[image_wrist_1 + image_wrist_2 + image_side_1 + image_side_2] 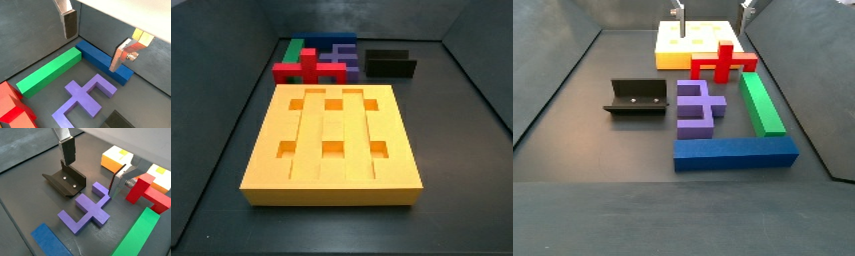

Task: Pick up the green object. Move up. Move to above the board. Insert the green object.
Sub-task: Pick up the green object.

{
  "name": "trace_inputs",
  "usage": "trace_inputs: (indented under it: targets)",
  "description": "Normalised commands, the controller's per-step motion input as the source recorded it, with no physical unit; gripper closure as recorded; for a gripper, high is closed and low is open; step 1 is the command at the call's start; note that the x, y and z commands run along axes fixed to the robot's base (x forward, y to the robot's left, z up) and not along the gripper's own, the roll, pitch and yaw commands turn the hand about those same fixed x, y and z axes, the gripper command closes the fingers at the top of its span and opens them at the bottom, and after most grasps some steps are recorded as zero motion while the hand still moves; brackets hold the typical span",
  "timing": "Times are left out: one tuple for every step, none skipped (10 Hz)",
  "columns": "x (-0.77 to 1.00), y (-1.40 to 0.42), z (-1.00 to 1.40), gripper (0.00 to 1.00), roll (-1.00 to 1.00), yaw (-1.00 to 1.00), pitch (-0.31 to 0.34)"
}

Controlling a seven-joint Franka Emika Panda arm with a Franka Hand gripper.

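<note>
Across the bench [567,130] from the left in a side view, passing the fixture [633,97], then the purple cross [698,108], and arriving at the green object [762,103], lying flat on the bench just right of that cross, its far end close to the red cross [724,62] and its near end meeting the blue block [736,152]. Finding the board [694,42] beyond the red cross, at the far end. Seeing the gripper [714,8] hanging high, up above the loose blocks, spread wide and carrying nothing; confirming this in a wrist view, with the fingers [69,24] well apart and only blocks showing beneath the gap. Judging the green object to be a stiff, solid, matte bar, probably light, not fragile, and offering the pads fair friction. Favouring a hold across the narrow width near mid-length, keeping it balanced and level for the insertion. Noting both ends as crowded by neighbours and the long side toward the purple cross as leaving only a modest gap, so likely calling for a straight descent with one finger slipping into that gap.
</note>
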Motion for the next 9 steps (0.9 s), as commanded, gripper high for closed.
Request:
trace_inputs:
  targets:
    - [0.00, 0.00, 0.00, 0.00, -0.01, 0.00, 0.000]
    - [-0.01, 0.00, -0.06, 0.00, -0.04, 0.00, 0.000]
    - [-0.08, 0.00, -0.20, 0.00, -0.06, 0.00, 0.000]
    - [-0.03, 0.00, -0.22, 0.00, -0.03, 0.00, 0.000]
    - [-0.08, 0.00, -0.21, 0.00, -0.02, 0.00, 0.000]
    - [-0.05, 0.00, -0.19, 0.00, -0.02, 0.00, 0.000]
    - [-0.14, 0.00, -0.16, 0.00, -0.01, 0.00, 0.000]
    - [-0.43, 0.00, -0.18, 0.00, -0.03, 0.00, -0.057]
    - [-0.61, 0.00, -0.31, 0.00, 0.00, 0.00, -0.121]
